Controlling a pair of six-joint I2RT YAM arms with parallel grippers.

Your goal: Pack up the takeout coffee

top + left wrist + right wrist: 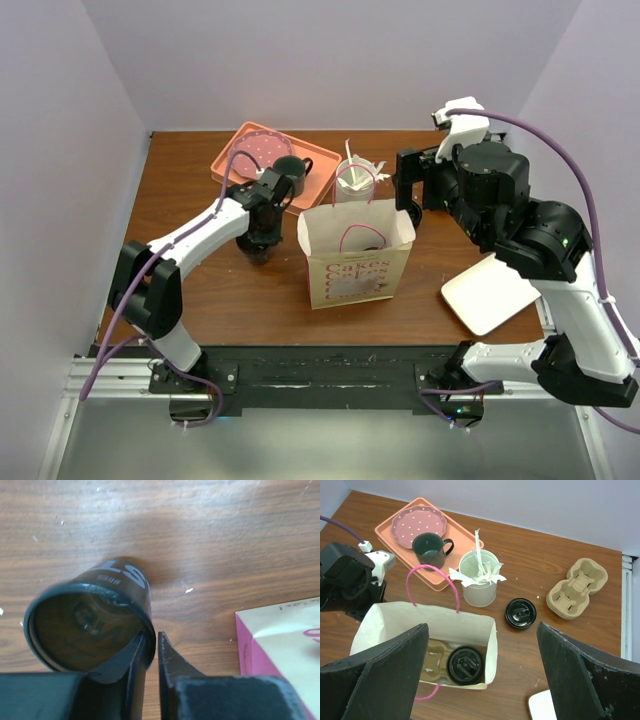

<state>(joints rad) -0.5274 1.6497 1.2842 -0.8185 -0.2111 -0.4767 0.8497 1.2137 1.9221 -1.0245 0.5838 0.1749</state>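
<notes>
The black paper cup with white lettering [120,587] is seen lidless on the wooden table [200,290], just beside the paper bag [355,262], at the bag's 9 o'clock in the top view. Its rim is straddled by the left gripper [153,639]: 1 finger [117,667] is placed inside the cup and the other outside, the jaws standing narrowly apart. Whether the wall is pinched cannot be told.

Inside the bag, a lidded black cup [465,665] is seated in a pulp carrier [434,655]. A loose round black lid [520,613] lies on the table at the bag's 2 o'clock in the right wrist view, with a 2nd pulp cup carrier [577,584] at the lid's 2 o'clock. A clear cup stuffed with paper-wrapped straws [479,582] stands at the bag's 12 o'clock.

At the lidless black cup's 12 o'clock in the top view, an orange tray [315,160] carries a pink dotted plate [262,150] and a dark mug [288,172].

The right gripper [481,626] is held above the bag, jaws spread wide with nothing between them. A white dish [490,293] lies at the bag's 3 o'clock.
</notes>
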